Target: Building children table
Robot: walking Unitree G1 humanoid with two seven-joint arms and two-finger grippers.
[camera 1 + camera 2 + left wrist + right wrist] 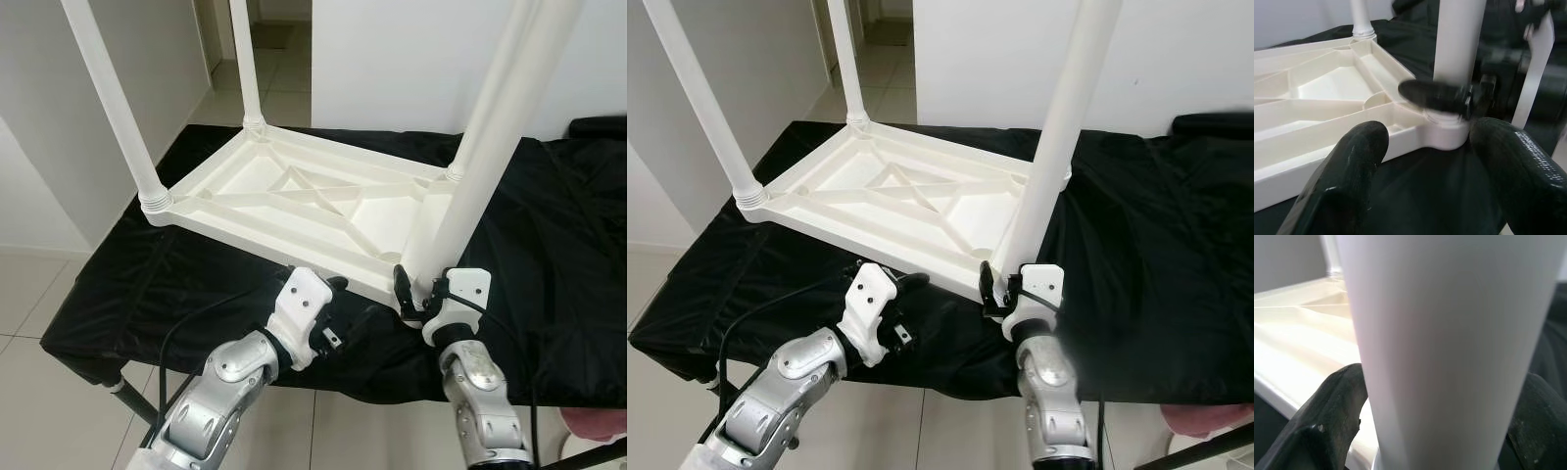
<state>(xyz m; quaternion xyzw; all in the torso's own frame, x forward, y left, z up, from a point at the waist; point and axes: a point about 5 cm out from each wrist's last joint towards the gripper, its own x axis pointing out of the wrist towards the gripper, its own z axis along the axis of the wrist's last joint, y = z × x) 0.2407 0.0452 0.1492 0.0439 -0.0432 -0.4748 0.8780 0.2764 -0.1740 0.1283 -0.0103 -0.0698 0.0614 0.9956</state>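
Note:
A white plastic children's table [294, 196] lies upside down on a black-covered bench [147, 284], its legs pointing up. My right gripper [419, 292] is shut on the near right leg [470, 196] just above its socket at the front corner. In the right wrist view that leg [1449, 333] stands between the two black fingers [1332, 416]. My left gripper [338, 308] hangs open by the tabletop's front edge, a little left of that corner, holding nothing. Its fingers [1352, 166] point toward the leg's base [1449, 132].
Other legs stand at the left corner [113, 108], the back left [247, 64] and the back right [482, 108]. The bench's front edge runs just under my grippers, with tiled floor [39, 294] below. White walls and a doorway lie behind. A pink object [598, 426] sits at lower right.

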